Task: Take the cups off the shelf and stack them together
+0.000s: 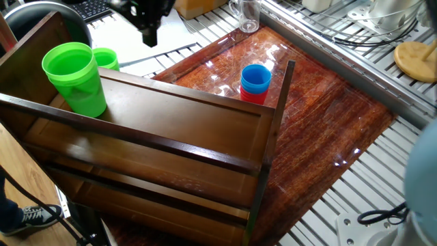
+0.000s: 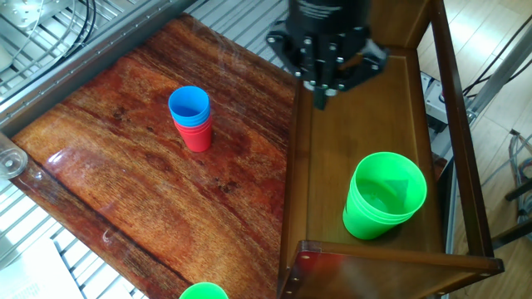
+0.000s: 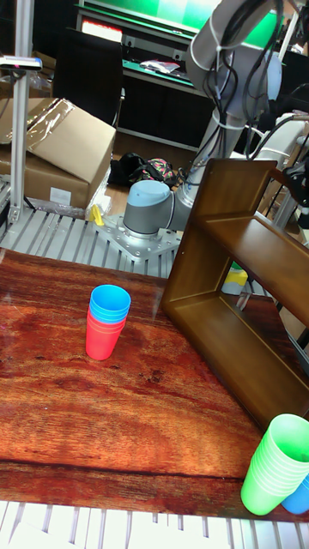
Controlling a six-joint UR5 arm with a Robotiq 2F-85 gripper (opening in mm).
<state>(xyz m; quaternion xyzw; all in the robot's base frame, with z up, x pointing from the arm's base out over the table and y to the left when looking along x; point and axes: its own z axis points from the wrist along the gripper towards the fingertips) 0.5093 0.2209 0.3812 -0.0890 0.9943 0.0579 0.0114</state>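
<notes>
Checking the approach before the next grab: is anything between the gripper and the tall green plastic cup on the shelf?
Nothing visible. The gripper hangs over the dark wooden shelf, and only bare board lies between it and the tall green plastic cup.

no text or labels can be read
</notes>
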